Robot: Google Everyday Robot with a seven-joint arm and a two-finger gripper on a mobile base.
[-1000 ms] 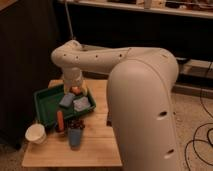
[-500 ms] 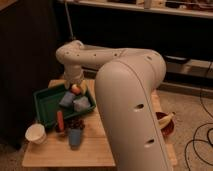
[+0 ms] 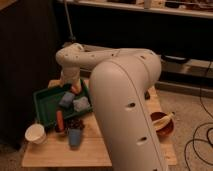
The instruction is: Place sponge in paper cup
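Note:
The light-blue sponge (image 3: pixel 80 104) lies in the green tray (image 3: pixel 46 105) at the table's left, beside a darker blue-grey block (image 3: pixel 66 99). The white paper cup (image 3: pixel 36 134) stands upright on the wooden table in front of the tray, near the left front corner. My gripper (image 3: pixel 70 88) hangs from the white wrist over the tray's back right part, just above and behind the sponge. The big white arm link fills the foreground and hides the middle of the table.
A dark blue cup (image 3: pixel 75 137) stands in front of the tray, right of the paper cup. An orange-red item (image 3: pixel 60 120) and a dark clump (image 3: pixel 75 123) lie at the tray's front edge. A red-brown bowl (image 3: pixel 162 125) sits at the right. Dark cabinets stand behind.
The large arm link has swung left and closer, uncovering the table's right side. The wrist stays over the tray. The sponge and paper cup have not moved.

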